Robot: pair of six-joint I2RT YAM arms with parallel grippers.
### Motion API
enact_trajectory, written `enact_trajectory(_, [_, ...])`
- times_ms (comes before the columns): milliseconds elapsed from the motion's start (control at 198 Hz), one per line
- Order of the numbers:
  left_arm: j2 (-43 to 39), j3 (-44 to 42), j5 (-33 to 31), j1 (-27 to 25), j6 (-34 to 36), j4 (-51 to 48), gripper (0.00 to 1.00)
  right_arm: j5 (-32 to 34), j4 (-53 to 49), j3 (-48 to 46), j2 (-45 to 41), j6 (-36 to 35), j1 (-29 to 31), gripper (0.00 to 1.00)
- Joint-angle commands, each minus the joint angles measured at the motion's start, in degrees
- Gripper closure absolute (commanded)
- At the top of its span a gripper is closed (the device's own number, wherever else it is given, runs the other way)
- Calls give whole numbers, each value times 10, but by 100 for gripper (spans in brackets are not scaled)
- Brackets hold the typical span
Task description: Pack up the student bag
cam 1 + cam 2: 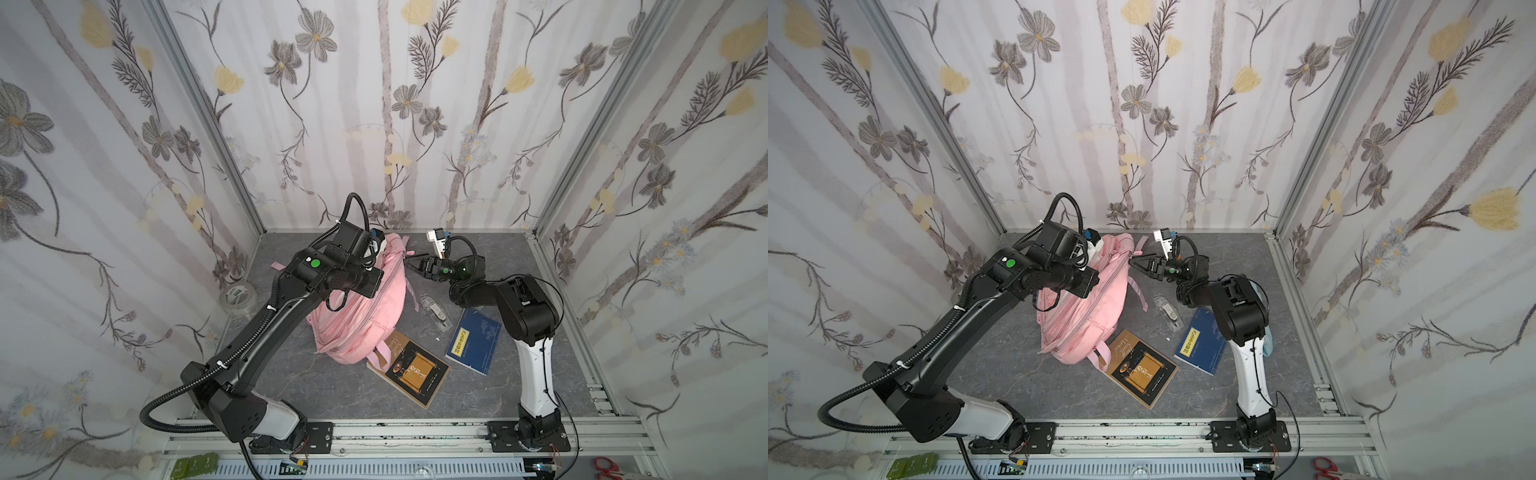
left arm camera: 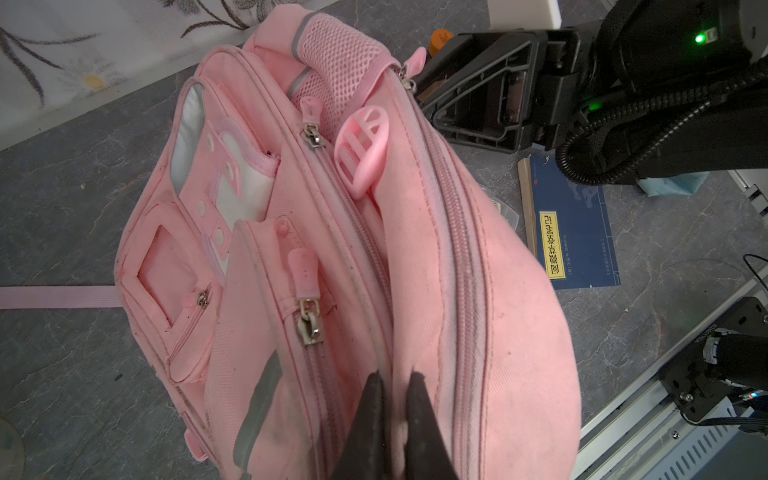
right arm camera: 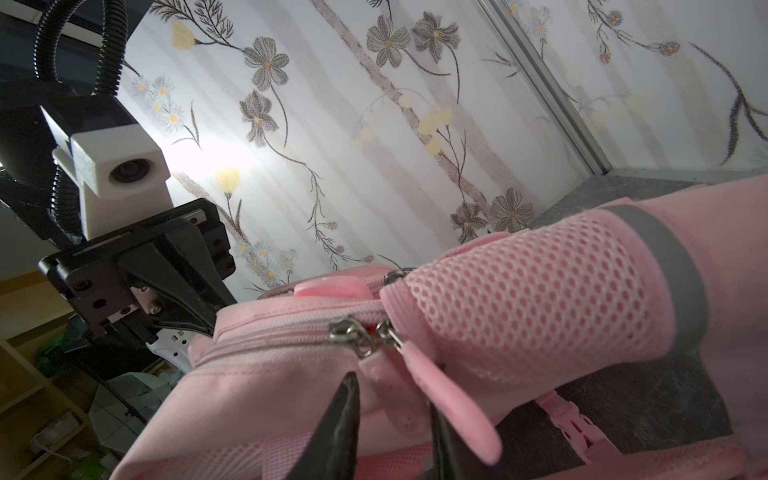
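The student bag (image 1: 365, 316) (image 1: 1088, 316) is a big pink backpack lying mid-floor, its top toward the back wall. In the left wrist view my left gripper (image 2: 395, 376) is shut on a fold of the student bag (image 2: 457, 270) beside a long zip. The right gripper (image 1: 409, 259) (image 1: 1133, 262) reaches the bag's top from the right. In the right wrist view the right gripper (image 3: 392, 390) stands narrowly open, with one pink zipper pull (image 3: 386, 399) between its fingers. A second pull (image 3: 453, 407) hangs in front of one finger, beside the mesh handle (image 3: 540, 307).
A dark book with a gold picture (image 1: 415, 370) lies at the bag's near corner. A blue book (image 1: 473, 336) and a clear plastic case (image 1: 434, 311) lie right of the bag. A tape roll (image 1: 239, 297) sits by the left wall; a light-blue pouch (image 1: 1268, 336) shows behind the right arm.
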Motion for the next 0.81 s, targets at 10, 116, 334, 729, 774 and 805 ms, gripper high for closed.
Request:
enact_trajectory(10, [0,2,0,2,8,43,100,-4,128,-2,2,23,1,80])
enact_trajectory(116, [1,-1,-1,4,9,46,100,-4,132,-6,-2,26,1,86])
enact_trajectory(334, [-3,-8,-5,5,4,50,100,0,140,-18,-12,29,5,95])
enact_trajectory(729, [-11,-15,-1,5,-2,49,100,11,139,-2,-18,39,9,80])
enact_trajectory(774, [-11,-14,-1,6,-2,49,100,11,140,0,-17,40,11,79])
enact_trajectory(805, [-11,-14,-1,6,-2,49,100,11,139,1,-16,41,11,79])
